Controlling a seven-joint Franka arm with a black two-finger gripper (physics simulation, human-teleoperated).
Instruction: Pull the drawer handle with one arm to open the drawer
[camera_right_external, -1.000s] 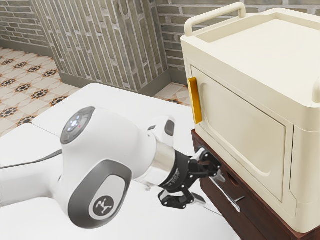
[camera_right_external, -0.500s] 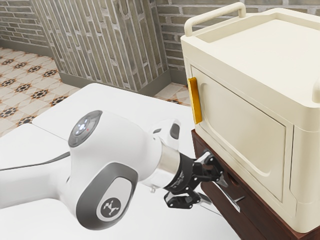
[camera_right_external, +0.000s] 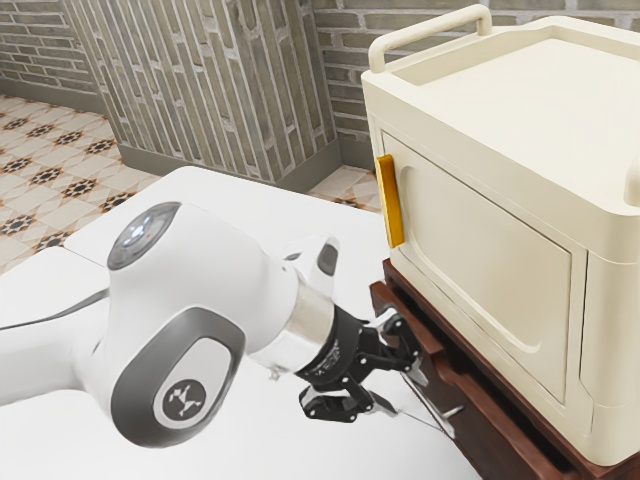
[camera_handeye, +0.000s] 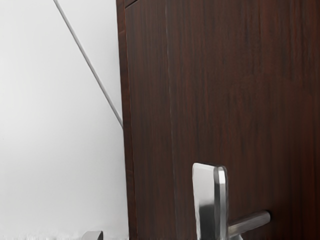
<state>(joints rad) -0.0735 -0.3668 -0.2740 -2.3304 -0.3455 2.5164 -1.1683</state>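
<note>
In your exterior view, the white table (camera_right_external: 300, 450) spans six to ten o'clock, and the dark drawer unit (camera_right_external: 490, 425) toward half past four carries the cream cabinet (camera_right_external: 480, 270) at three.

The white arm (camera_right_external: 190, 290) comes in from the exterior view's left toward the drawer handle (camera_right_external: 443, 422), its rounded joint housing well apart from that handle. The pale metallic wrist (camera_right_external: 303, 330) lies nearer, tilted down toward it. The black claw (camera_right_external: 407, 394) is at the handle's near end, its two fingers standing apart, the upper one close against the handle.
</note>
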